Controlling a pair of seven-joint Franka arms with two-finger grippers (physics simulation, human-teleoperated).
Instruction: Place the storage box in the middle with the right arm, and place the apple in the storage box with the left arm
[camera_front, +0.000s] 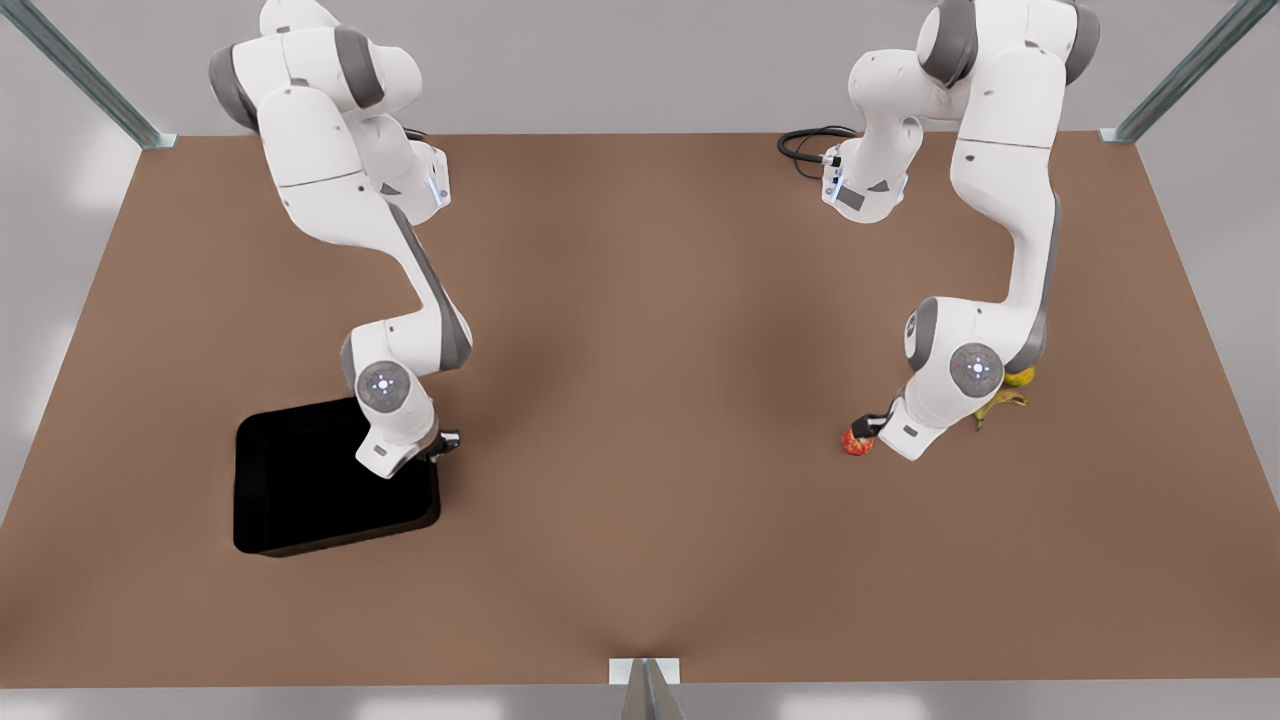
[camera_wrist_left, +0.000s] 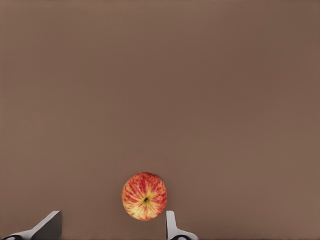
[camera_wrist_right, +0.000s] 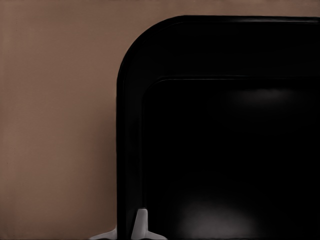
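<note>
Front view: right hand (camera_front: 447, 441) at storage box (camera_front: 290, 500) wall, fingers' state unclear; left hand (camera_front: 866, 428) spread wide beside apple (camera_front: 857, 442) on surface (camera_front: 650, 450).

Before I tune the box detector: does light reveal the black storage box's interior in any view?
Front view: the storage box is flat black, without visible inner detail. Right wrist view: soft pale highlights on its floor and a faint inner edge line show the rounded corner.
</note>
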